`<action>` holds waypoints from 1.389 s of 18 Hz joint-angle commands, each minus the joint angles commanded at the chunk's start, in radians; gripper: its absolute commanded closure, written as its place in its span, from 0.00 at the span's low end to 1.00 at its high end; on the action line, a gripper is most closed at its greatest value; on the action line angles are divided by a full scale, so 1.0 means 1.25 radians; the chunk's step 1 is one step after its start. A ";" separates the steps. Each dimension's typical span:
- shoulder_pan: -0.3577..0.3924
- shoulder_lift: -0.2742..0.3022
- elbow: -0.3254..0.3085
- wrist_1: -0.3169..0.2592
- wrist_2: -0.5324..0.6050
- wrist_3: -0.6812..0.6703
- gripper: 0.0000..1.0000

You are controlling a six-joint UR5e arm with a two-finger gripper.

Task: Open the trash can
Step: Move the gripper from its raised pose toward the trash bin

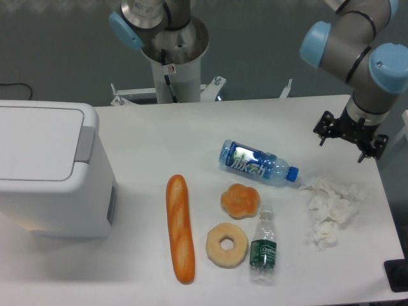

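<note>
1. Nearest the camera, along the front of the white table [134,290], a long orange baguette [180,228] lies lengthwise, running from near the front edge toward the middle.
2. Just to its right sits a pale ring doughnut [227,244], and beside that a small clear bottle with a green label [262,248] lies on its side, cap pointing away.
3. A little farther back, a round golden bun [240,200] rests just behind the doughnut, near the small bottle's cap.
4. To the right of these, crumpled white tissue [329,210] lies in a loose heap near the table's right edge.
5. At the left side, the trash can [48,169] stands on the table, a large white boxy bin that runs out of the frame on the left. Its flat lid is down, and the grey push bar [85,143] runs along the lid's right edge. It is well apart from the food.
6. Behind the bun, a blue-labelled bottle [258,163] lies on its side, blue cap toward the right.
7. Farther back at the right, the gripper [350,137] hangs over the table's far right area, well apart from the trash can. Its dark fingers are spread apart with nothing between them, and it touches nothing.
8. At the back, the arm's base column [171,57] rises behind the table's far edge.
</note>
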 joint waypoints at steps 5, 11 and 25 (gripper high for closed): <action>0.000 0.000 0.005 0.000 -0.004 -0.002 0.00; -0.006 0.015 -0.071 0.109 0.001 -0.013 0.00; -0.169 0.159 -0.072 0.126 -0.113 -0.499 0.03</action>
